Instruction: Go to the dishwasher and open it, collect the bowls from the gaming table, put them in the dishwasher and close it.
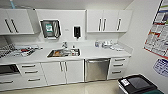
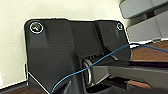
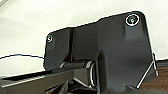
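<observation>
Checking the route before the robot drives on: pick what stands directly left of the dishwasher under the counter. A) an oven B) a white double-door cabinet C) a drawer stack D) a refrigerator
B: in the head view the dishwasher, its steel door shut, has a white cabinet with two doors on its left, below the sink; the drawers are on its right.

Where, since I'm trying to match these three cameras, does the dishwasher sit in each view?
Head view: the dishwasher is right of centre under the counter, between the white double doors and the drawer stack.
Left wrist view: the robot's dark plate against a pale surface; I cannot make out the dishwasher.
Right wrist view: the same dark plate; likewise.
Shared landmark: the dark plate links the wrist views; I can tie nothing to the head view.
</observation>
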`<state>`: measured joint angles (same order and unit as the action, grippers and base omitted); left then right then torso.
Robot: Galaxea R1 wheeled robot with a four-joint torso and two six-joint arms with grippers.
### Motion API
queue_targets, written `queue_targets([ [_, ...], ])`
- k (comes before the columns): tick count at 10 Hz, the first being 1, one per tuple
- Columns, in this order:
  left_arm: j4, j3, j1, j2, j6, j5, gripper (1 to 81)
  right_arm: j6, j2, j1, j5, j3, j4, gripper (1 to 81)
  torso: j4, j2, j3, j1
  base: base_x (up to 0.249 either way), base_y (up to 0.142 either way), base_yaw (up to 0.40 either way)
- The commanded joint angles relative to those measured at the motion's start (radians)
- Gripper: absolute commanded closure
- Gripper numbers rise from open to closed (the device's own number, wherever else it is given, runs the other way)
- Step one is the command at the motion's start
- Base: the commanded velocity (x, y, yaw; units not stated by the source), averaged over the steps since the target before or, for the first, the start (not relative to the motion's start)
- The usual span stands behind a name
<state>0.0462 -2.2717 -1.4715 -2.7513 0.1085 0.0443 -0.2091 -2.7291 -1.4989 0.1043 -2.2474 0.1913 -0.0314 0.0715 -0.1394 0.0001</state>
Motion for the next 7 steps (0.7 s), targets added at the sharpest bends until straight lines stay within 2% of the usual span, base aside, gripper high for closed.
queue_targets([
  [1, 0.009, 0.012, 0.044, 0.016, 0.0, -0.057, 1.0, 0.002, 0.016, 0.041, -0.046, 0.016, 0.011, 1.0, 0.0, 0.0, 0.0, 0.0, 0.122, 0.0, 0.0],
  [7, 0.009, 0.012, 0.044, 0.016, 0.0, -0.057, 1.0, 0.002, 0.015, 0.038, -0.046, 0.016, 0.01, 1.0, 0.0, 0.0, 0.0, 0.0, 0.122, 0.0, 0.0],
])
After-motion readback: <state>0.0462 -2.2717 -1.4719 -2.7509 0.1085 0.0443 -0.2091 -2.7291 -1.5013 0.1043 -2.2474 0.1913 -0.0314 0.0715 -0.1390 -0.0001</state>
